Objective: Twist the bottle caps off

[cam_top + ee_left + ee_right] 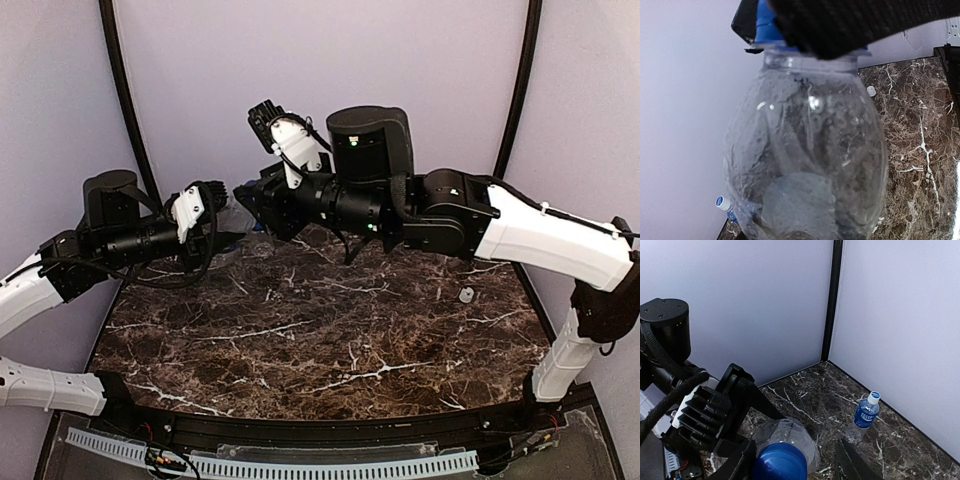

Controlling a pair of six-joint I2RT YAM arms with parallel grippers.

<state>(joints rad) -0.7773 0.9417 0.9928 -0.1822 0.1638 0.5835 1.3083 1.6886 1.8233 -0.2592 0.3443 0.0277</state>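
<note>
Left gripper sits at centre-left of the top view, clamped on the clear bottle. The bottle fills the middle of the left wrist frame, so the fingers themselves don't show there. The right wrist view shows that gripper's black body right against the bottle.

Blue cap is on the neck, at bottom centre of the right wrist view and top centre of the left wrist view.

Right gripper reaches across to the same spot, jaws apart, cap between them. The left-of-frame finger looks to be against the cap and the right-of-frame one stands off it (gap is visible).

One loose white cap lies on the marble table, right of centre in the top view and well apart from both grippers.

Blue-label bottle has its white cap on. It's on the table near the wall, lower right of the right wrist frame. It's upright.
</note>
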